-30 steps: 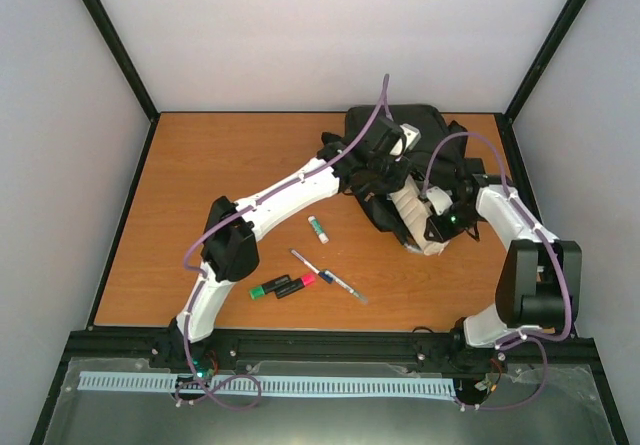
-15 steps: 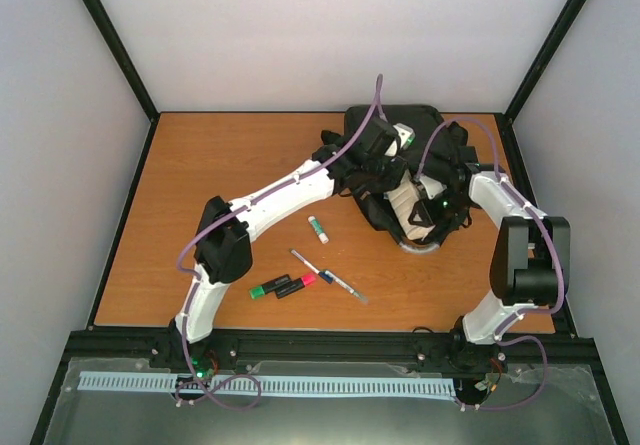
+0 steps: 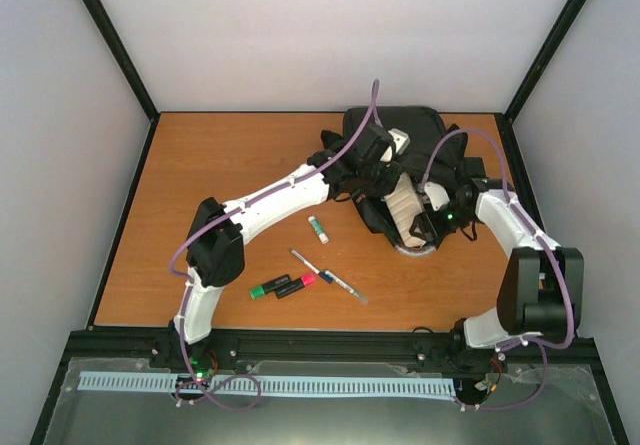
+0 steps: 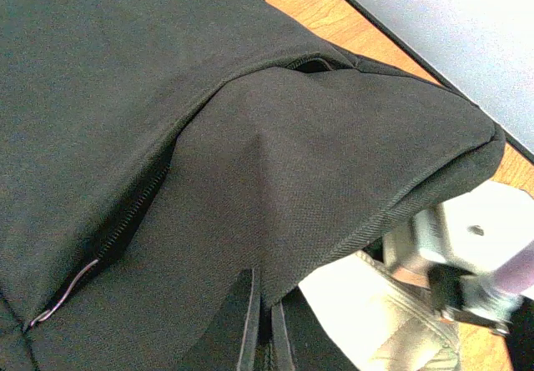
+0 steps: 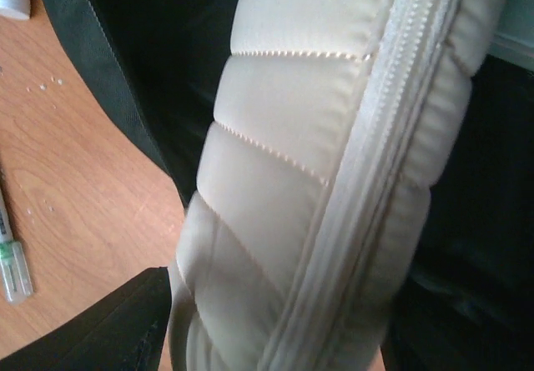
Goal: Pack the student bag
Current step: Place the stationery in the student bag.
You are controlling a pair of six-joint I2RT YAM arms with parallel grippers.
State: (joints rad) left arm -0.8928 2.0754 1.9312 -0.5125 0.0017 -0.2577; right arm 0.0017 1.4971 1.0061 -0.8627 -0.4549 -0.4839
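Left jaws clamped student bag [image 4: 250, 179] flap; right jaws well open at pencil case [image 5: 292, 179].
Fabric looked limp; hem judged best hold.

The large black rectangular fabric backpack [image 3: 400, 128] lies flat beneath the left claw [image 4: 257, 313] and just to the left of the right claw [image 3: 428, 223]. The left claw's closed fingers pinch a fold of its coarse woven upper panel, so the cloth rises to them in a tent-like ridge. Left of that claw a zip [image 4: 125, 225] runs slantwise across the fabric. The bag's near edge gapes open towards the right claw.
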